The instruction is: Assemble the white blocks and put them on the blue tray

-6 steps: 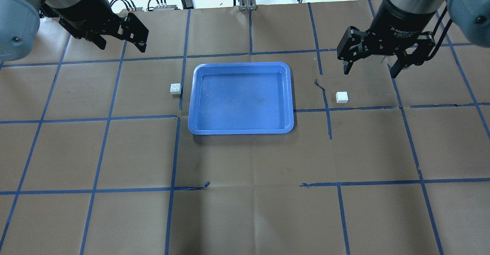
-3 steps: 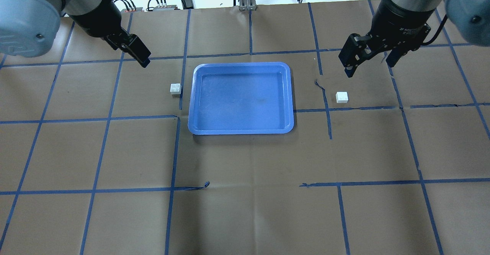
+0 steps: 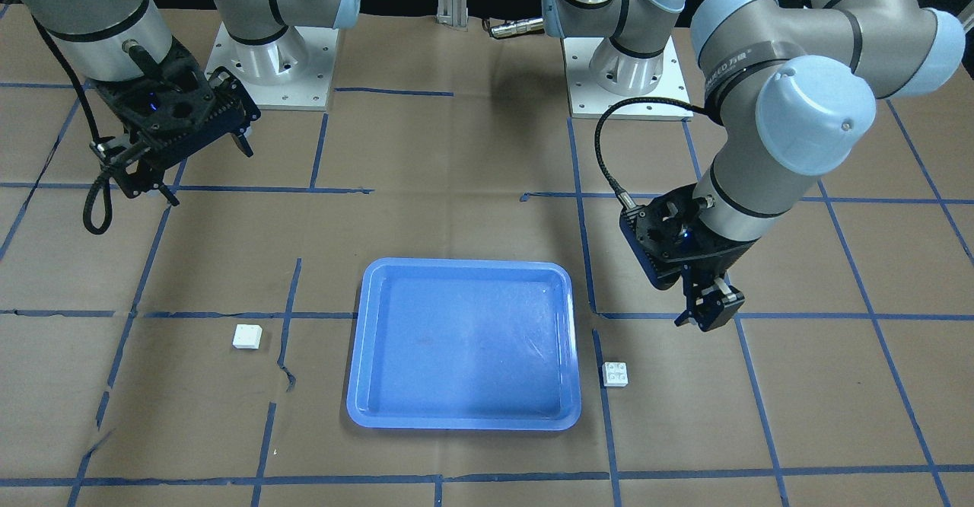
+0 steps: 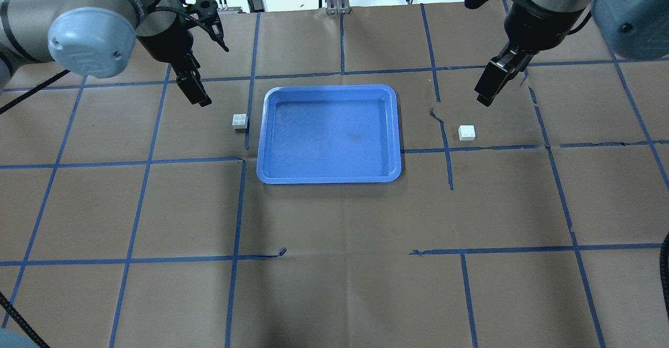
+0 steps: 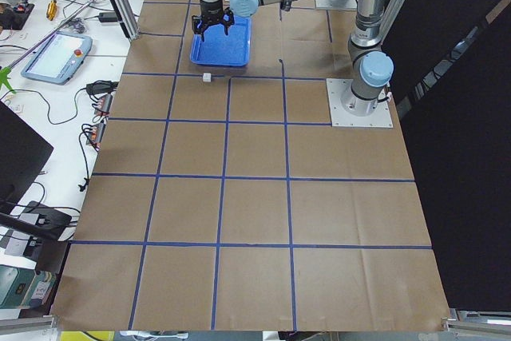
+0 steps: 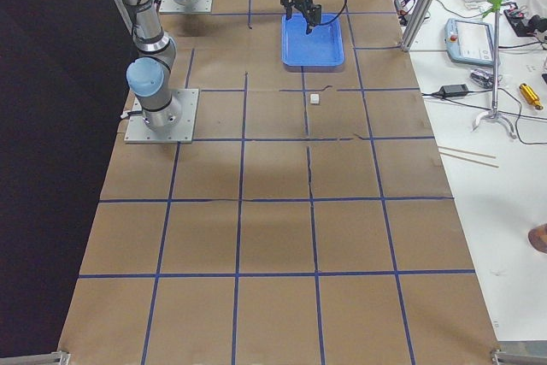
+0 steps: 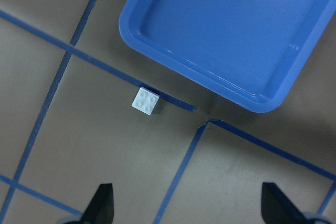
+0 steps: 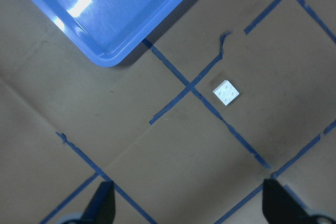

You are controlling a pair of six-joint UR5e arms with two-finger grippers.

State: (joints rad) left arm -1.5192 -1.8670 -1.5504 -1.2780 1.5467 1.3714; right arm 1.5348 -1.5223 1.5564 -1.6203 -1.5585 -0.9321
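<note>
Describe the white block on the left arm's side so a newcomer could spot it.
Find the large rectangular blue plastic tray mid-table. Just off its rim on the robot's left lies a small white square studded plastic brick. Unlike the other white brick, far out on the opposite side, it sits right beside the tray.

You saw blue tray [image 4: 329, 179]: glossy, scuffed plastic | white blocks [image 4: 240, 120]: studded plastic | table paper [image 4: 334, 285]: matt brown, creased

Robotics lab: robot arms [image 3: 768, 103] bolted to a paper-covered table [image 4: 334, 296] with a taped grid [image 4: 157, 259]; side bench [image 5: 68, 101] with cables [image 5: 94, 121] and a control tablet [image 5: 56, 52].
</note>
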